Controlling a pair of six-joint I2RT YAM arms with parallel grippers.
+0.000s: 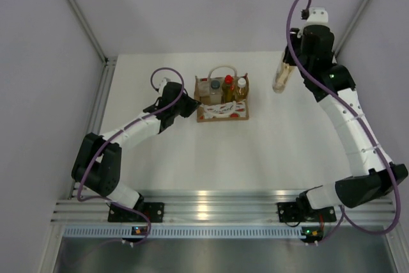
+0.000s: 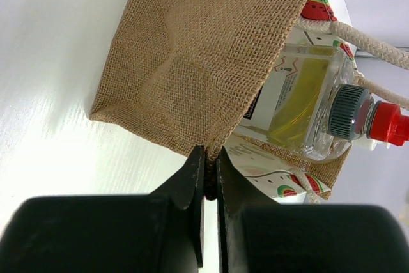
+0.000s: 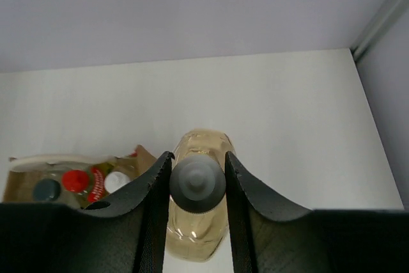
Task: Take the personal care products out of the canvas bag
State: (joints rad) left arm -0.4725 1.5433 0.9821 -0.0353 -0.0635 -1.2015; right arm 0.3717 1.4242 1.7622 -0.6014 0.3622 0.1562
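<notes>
The right gripper has its jaws clamped on the grey cap of a pale amber bottle. The bottle's long axis hangs toward the tabletop, well right of the canvas bag. The left gripper pinches the bag's edge, jaws seemingly together. Inside stand three bottles.

Canvas bag upright, three bottles inside; fourth bottle held right of it.

The left arm and right arm wear white shells over black joints and bases, each trailing a looping purple cable, ending in black tapered fingers, a green light glowing on the right.
</notes>
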